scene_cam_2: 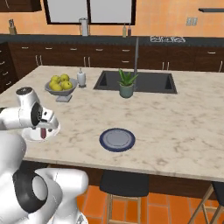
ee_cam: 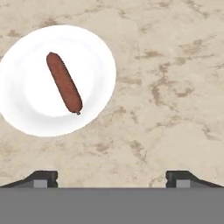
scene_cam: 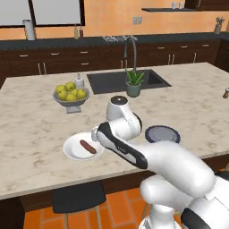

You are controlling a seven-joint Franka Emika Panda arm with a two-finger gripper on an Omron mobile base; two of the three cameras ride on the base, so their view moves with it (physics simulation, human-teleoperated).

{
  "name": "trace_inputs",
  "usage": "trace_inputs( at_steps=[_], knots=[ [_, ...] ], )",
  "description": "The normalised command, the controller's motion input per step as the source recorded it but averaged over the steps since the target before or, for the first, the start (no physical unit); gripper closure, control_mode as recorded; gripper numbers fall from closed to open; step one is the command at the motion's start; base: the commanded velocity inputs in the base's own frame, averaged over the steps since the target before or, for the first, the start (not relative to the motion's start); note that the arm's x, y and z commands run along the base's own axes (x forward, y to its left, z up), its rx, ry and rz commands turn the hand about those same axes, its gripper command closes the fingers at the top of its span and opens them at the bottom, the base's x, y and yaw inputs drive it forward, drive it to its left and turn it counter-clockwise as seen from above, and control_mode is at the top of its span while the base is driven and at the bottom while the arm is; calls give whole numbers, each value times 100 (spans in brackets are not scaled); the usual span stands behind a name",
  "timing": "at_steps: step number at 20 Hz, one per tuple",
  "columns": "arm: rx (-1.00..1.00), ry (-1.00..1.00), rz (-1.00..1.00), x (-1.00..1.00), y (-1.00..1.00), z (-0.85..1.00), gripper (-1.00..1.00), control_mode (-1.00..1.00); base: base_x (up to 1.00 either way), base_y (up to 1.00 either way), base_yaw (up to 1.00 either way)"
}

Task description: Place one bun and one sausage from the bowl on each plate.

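I am at a long counter (scene_cam: 188, 98) of pale beige marbled stone, with a dark sink (scene_cam: 127, 81) sunk into its far side and a tall faucet (scene_cam: 129, 50) rising behind it. Beyond stand dark brown cabinets (scene_cam: 53, 62) under an orange wall, and the floor below is orange tile. A black stool (scene_cam: 78, 197) sits tucked under the near edge of the counter.

On the counter, a small potted plant (scene_cam: 133, 83) stands just in front of the sink. To its left a grey footed fruit bowl (scene_cam: 70, 101) holds yellow-green fruits, with a small white bottle (scene_cam: 79, 81) just behind it. Near the front edge lies the white plate (scene_cam: 71, 150), and one reddish-brown sausage (scene_cam: 87, 146) rests on it, lying aslant across the middle. The grey-blue plate (scene_cam_2: 117, 139) with its dark rim sits to the right of the white one, well apart, bare.

My arm reaches forward low over the near edge, elbow bent, wrist above the counter just right of the white plate. In the hand view my gripper (ee_cam: 112, 179) points down at bare stone; its fingertips (ee_cam: 43, 178) stand wide apart and hold nothing, and the white plate with the sausage lies up and to the left of them.

I can read no writing or labels anywhere.
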Motion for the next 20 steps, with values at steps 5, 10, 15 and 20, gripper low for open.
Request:
trace_inputs(
  at_steps=[5,10,15,20],
  knots=[
    [0,7,-4,-100,-98,-8,-100,-100,0,0,0],
    [0,0,0,0,0,0,-100,100,-86,-100,-18],
    [0,0,0,0,0,0,-100,100,9,-100,-24],
    [0,0,0,0,0,0,-100,100,54,-100,-13]
  ],
)
